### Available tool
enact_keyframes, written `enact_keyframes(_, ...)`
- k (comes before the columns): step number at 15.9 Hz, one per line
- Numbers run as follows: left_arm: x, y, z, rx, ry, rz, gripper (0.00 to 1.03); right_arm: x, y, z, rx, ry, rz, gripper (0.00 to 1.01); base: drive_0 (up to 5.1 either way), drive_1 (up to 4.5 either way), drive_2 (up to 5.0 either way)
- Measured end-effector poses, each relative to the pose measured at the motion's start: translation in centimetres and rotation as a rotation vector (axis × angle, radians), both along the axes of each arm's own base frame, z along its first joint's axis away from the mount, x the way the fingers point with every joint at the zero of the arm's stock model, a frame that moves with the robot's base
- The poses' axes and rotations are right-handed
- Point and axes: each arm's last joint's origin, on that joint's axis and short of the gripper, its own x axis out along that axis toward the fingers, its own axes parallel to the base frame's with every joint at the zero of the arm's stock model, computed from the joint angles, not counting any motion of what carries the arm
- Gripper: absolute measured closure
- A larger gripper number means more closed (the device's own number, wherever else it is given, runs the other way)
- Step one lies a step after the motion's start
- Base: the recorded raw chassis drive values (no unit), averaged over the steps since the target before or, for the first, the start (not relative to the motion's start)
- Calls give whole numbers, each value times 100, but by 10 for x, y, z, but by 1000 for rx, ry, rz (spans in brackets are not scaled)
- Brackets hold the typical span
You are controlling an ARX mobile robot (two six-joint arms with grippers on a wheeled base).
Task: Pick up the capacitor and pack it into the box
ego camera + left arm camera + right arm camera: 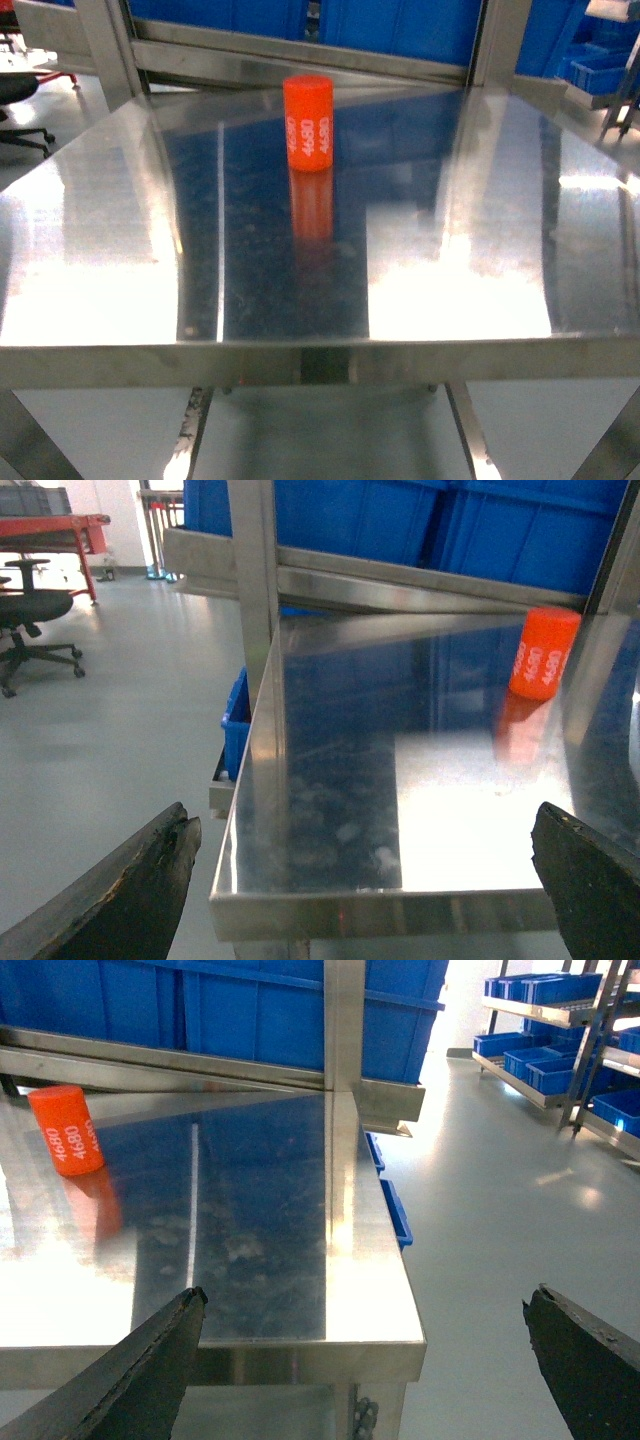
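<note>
An orange cylindrical capacitor [308,122] marked 4680 stands upright at the far middle of the steel table [120,250]. The left wrist view has the capacitor [544,652] at the upper right; in the right wrist view the capacitor [66,1129] is at the upper left. My left gripper [365,825] is open, held before the table's near left corner with nothing between its fingers. Off the near right corner, my right gripper [365,1300] is open and empty too. Neither gripper shows in the head view. The box is out of view.
Big blue bins [400,25] sit on a steel shelf behind the table, between upright steel posts [110,45]. An office chair [30,620] stands on the floor to the left. Racks with blue bins [560,1020] line the right side, across open grey floor.
</note>
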Motion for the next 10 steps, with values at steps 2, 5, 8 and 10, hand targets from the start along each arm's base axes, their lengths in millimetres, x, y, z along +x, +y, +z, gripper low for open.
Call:
enact_keyframes(2,0,0,0,0,0,-1,5,0,0,0,2,1,0,3,0,0,0)
enact_keyframes(5,0,0,0,0,-4,0,5,0,0,1,0,-5,0,3,0,0,0)
enact_keyframes(8,0,0,0,0,-1,0,5,0,0,0,1,0,0,3,0,0,0)
enact_keyframes(10,0,0,0,0,0,-1,5,0,0,0,1,0,-1,3,0,0,0)
